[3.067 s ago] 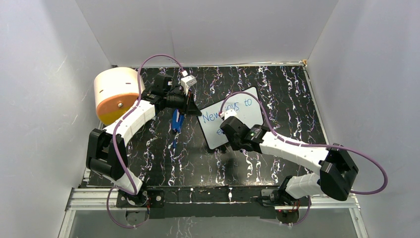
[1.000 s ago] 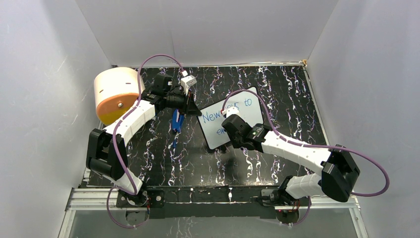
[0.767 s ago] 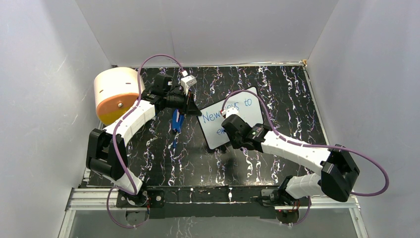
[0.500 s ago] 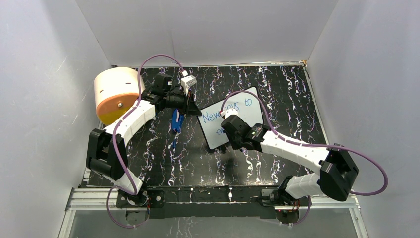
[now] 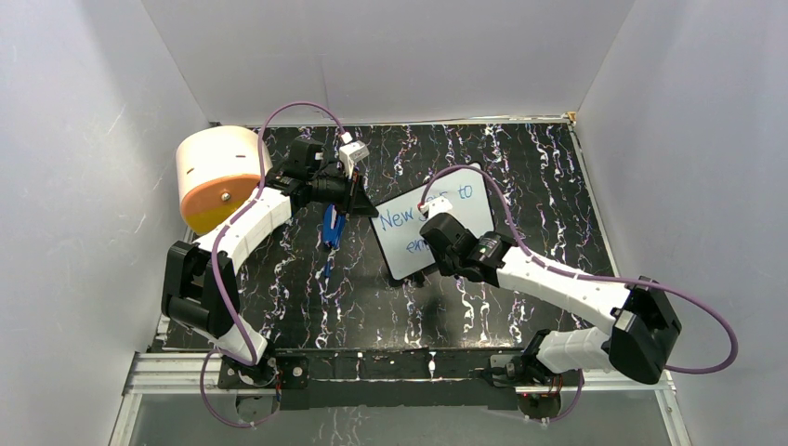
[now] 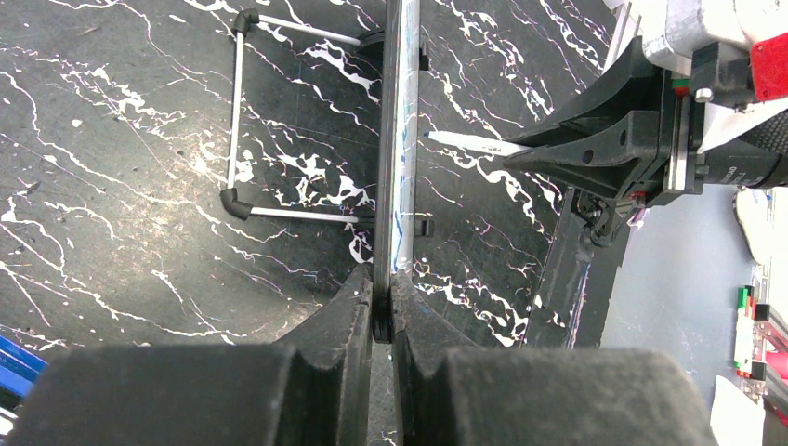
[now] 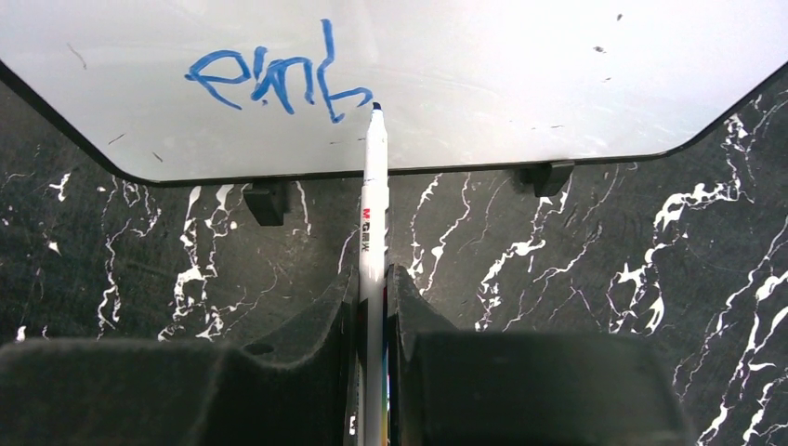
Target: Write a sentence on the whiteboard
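Right gripper [image 7: 372, 279]: jaws pressed onto a white marker [image 7: 373, 204], gripping low on the barrel. The long free length points at the whiteboard [image 7: 520, 74], tip at the end of the last blue stroke. Contact or hairline gap: can't tell, even side-on from the left wrist.

Left gripper [image 6: 383, 290]: jaws pinched on the board's thin edge at its left corner, bracing it.

Handling, my read:
- Board looks light and stiff with a slick face. Pen pressure would skate or rock it on its small black feet [image 7: 267, 200], so the edge clamp is doing real work.
- Frame edge is the right hold: off the writing area, nothing to smear.
- Marker barrel is smooth and thin. A hold this far from the tip leaves leverage to twist it in the pads, so light pressure only.
- Wet ink smudges, so keep fingers off it.

Location: board sits centre-right of the black marbled table [image 5: 307, 288] in the top view, rotated.

Hard to make out:
- The sentence [image 7: 269, 79] shows "emb" upright in the right wrist view. From above only "New", "to" and "em" read; the right arm covers the middle.
- Left wrist sees the board edge-on with a wire bracket [image 6: 237, 111] behind it. Lean angle unclear.
- Blue object [image 5: 332, 226] beside the left gripper: unidentifiable.
- Cream/orange drum [image 5: 218, 177] upper left: purpose unknown.
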Tool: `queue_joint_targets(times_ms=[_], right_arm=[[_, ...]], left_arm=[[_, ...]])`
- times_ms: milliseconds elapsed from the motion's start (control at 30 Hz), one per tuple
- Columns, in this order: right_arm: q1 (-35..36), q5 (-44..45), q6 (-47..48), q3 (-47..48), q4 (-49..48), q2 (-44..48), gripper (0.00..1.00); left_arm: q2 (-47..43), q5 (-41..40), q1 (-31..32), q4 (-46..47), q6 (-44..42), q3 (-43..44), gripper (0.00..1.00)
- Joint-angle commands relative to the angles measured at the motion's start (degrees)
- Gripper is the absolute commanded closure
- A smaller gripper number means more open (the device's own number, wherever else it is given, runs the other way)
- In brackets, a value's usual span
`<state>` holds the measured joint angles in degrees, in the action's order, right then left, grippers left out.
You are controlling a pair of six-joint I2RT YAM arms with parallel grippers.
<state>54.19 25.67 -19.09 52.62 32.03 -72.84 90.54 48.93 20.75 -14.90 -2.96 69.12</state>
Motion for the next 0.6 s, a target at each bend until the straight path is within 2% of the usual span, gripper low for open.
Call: queue_joint_targets(times_ms=[0, 567], right_arm=[[-0.6, 2.7, 1.0, 1.8, -0.6, 1.5, 1.00], [-1.0, 1.8, 3.2, 4.6, -2.6, -1.0, 1.00]], left_arm=[[0.1, -1.9, 0.0, -2.1, -2.5, 0.4, 1.00], [-0.1, -1.9, 0.0, -2.3, -2.7, 0.4, 1.00]])
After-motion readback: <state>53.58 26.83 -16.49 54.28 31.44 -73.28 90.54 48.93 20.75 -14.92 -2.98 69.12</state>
